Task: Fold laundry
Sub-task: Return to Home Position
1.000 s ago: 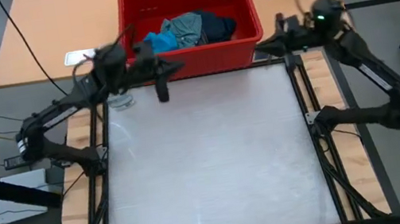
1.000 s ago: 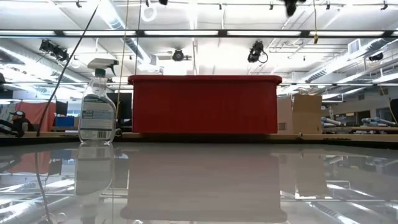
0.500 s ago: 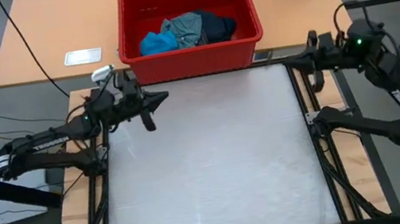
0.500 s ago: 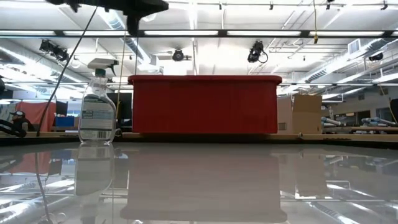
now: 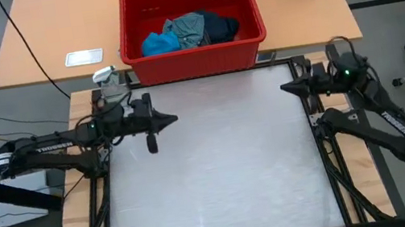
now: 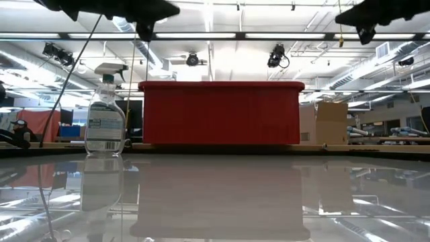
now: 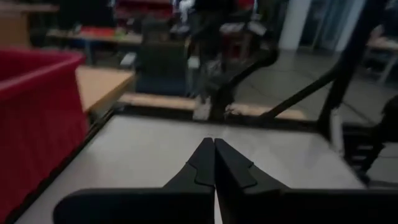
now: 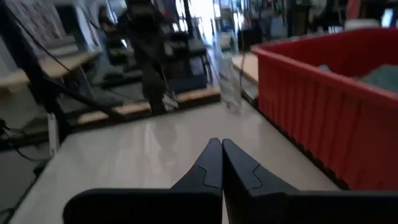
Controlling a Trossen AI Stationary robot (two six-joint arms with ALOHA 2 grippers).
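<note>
Left pincer (image 5: 176, 118), right pincer (image 5: 283, 87) farther back; laundry (image 5: 189, 31) half-hidden

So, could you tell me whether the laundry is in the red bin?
In: the high view shows the laundry inside the red bin.

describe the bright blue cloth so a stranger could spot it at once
Find the red bin just past the far edge of the white table. In its heap of clothes, the bright blue piece lies at the end nearest the spray bottle, beside the teal-green shirt. It alone is vivid blue.
</note>
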